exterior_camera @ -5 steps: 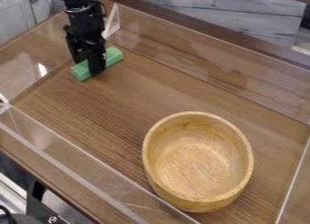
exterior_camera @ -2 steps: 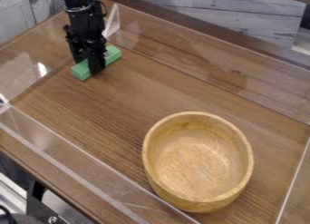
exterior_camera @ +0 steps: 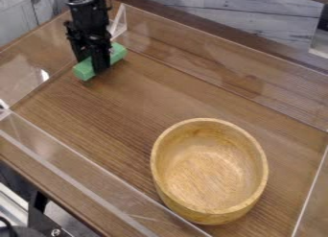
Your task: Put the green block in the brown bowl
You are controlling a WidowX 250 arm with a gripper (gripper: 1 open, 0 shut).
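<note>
Black claw [exterior_camera: 94, 64] clamped on flat bright-green rectangular block [exterior_camera: 102, 62], seemingly just clear of the table; next, carrying toward empty tan wooden bowl [exterior_camera: 210, 171] well off lower-right.

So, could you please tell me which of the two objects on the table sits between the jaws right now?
The green block, at the far left: the jaws are closed on it, while the brown bowl sits empty, well apart.

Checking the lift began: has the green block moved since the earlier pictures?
Yes. The green block, in the shut gripper, sits slightly higher and farther from the brown bowl.
</note>
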